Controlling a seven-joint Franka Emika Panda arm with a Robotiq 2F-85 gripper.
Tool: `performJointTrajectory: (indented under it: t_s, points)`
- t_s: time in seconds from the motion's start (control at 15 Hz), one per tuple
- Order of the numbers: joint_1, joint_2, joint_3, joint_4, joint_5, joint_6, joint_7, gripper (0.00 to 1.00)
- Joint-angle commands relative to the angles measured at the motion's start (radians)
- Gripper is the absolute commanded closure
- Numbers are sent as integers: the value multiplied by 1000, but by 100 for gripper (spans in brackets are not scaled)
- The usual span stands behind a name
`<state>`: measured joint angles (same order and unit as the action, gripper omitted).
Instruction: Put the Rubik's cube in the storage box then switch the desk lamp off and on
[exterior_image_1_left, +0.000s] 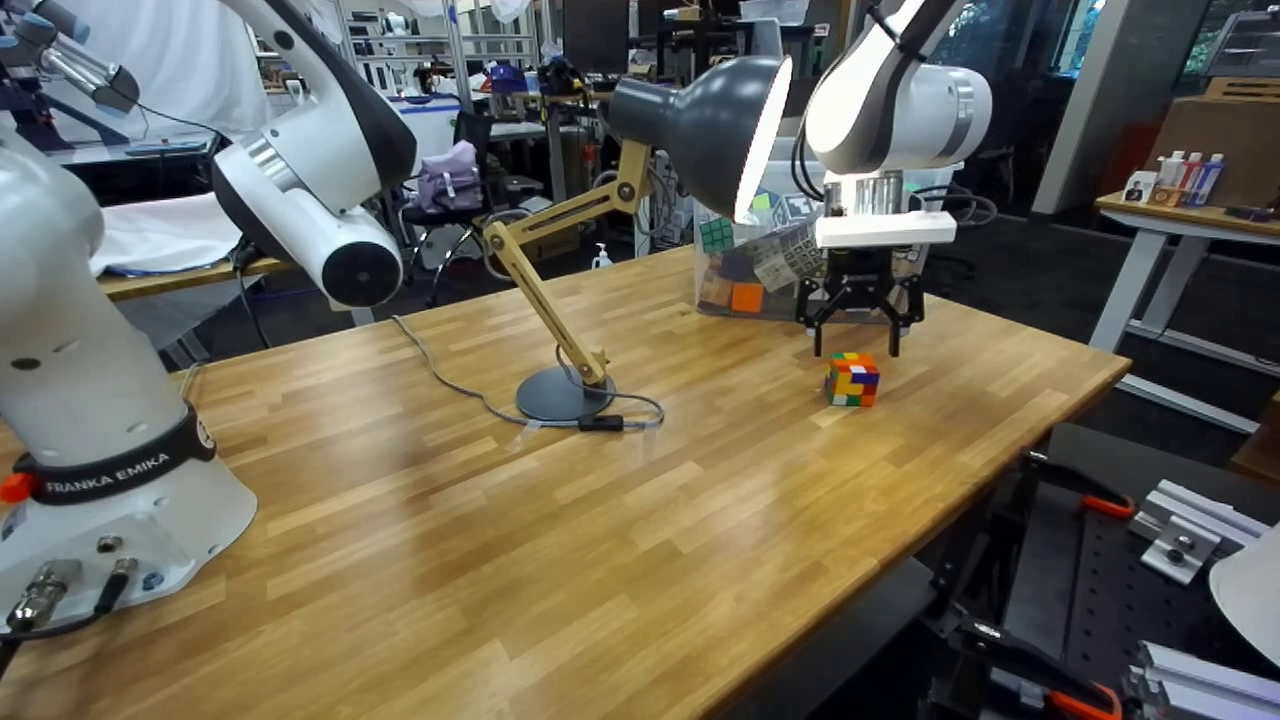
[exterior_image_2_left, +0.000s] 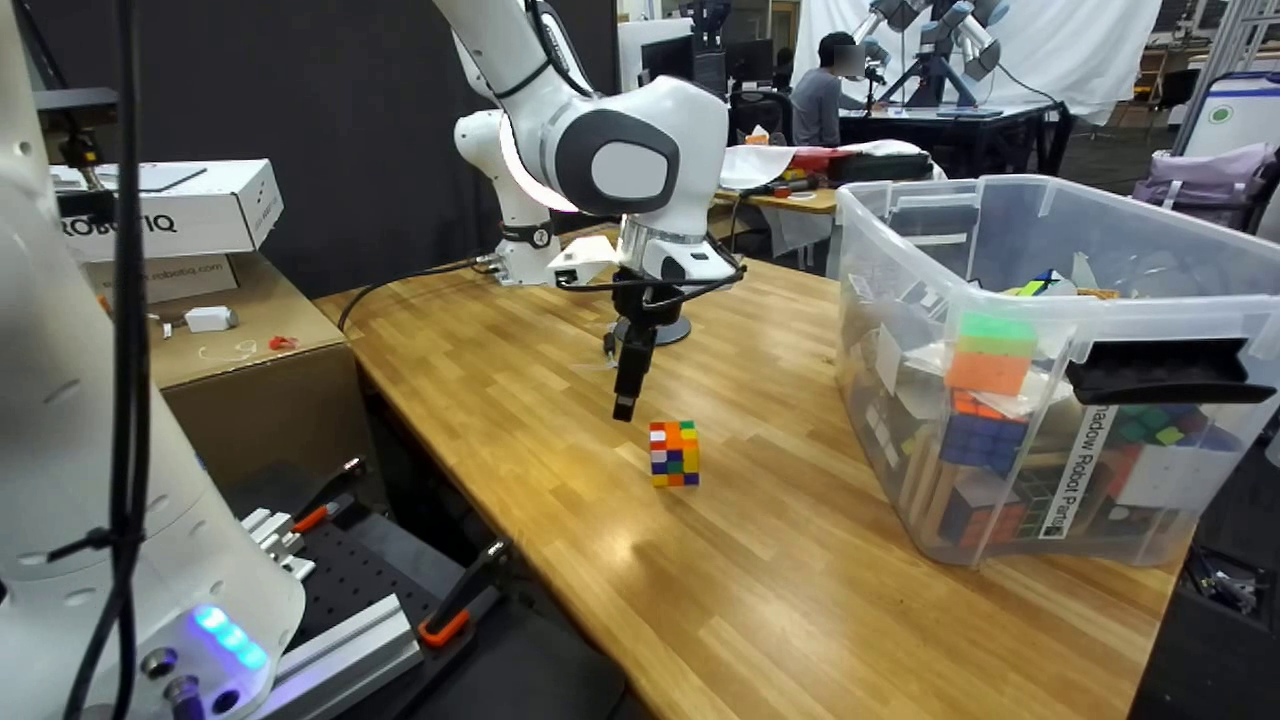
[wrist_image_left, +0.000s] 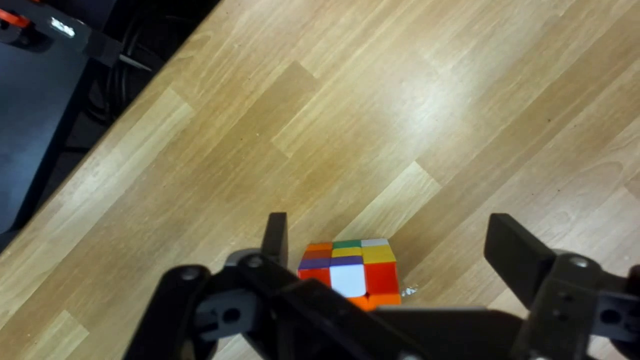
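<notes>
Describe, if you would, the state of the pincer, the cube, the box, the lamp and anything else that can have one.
Storage box: no lid on, partly filled.
Rubik's cube: scrambled, on the table, outside the box.
Pincer: open, holding nothing, apart from the cube.
Desk lamp: appears lit, its inside bright.
Cord switch: position too small to tell.
Base lights: lit blue.

The cube (exterior_image_2_left: 674, 454) is a mixed check of red, orange, yellow, green, white and violet-blue squares. The lamp (exterior_image_1_left: 630, 185) is dark grey at head (exterior_image_1_left: 715, 130) and base (exterior_image_1_left: 546, 398), tan between. The box (exterior_image_2_left: 1060, 318) is clear, its handle (exterior_image_2_left: 1160, 370) black. The robot arm (exterior_image_2_left: 688, 135) is white with dark grey patches, the gripper (exterior_image_1_left: 856, 343) black. Honey and paler strips pattern the table (exterior_image_1_left: 560, 540).
</notes>
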<state>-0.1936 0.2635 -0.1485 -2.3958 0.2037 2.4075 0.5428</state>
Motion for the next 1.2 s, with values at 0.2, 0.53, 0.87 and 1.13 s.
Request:
performJointTrajectory:
  t_s: [0.2,0.53,0.87,1.13]
  points:
    - [6,83,-54,81,29,-39,-11,0]
    - [-1,105,-80,88,32,-45,-19,0]
    - [0,128,-79,114,35,-55,-24,0]
    - [-9,156,-78,140,41,-65,-36,0]
